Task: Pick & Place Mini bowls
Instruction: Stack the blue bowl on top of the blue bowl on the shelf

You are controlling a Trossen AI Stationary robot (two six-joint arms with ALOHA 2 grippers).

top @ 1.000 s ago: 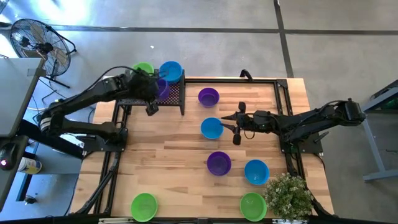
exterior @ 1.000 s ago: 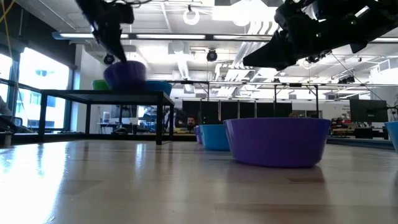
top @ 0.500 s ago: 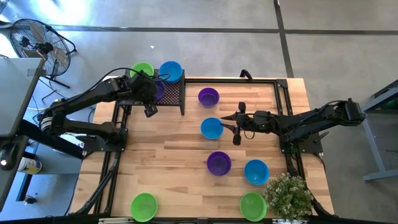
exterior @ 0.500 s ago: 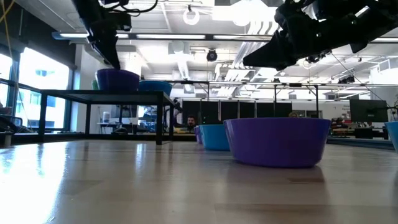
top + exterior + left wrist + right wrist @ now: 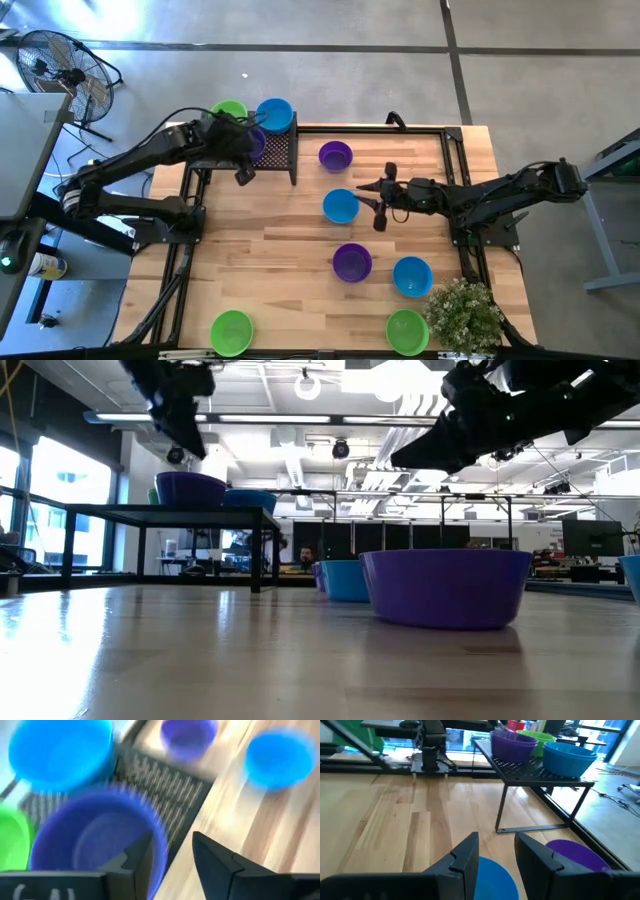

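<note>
Grey concrete floor, a standing fan (far corner), bright ceiling lights.

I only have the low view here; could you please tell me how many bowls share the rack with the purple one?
Observer: Two. A rack blue bowl and a green bowl sit with the purple bowl on the black mesh rack.
Operator: Thank you. Is the left gripper gripping the purple one?
Observer: No. Its wrist view shows the left gripper open over the rim.
Operator: And the right gripper?
Observer: The right gripper is open, well above a mid-table blue bowl.
</note>
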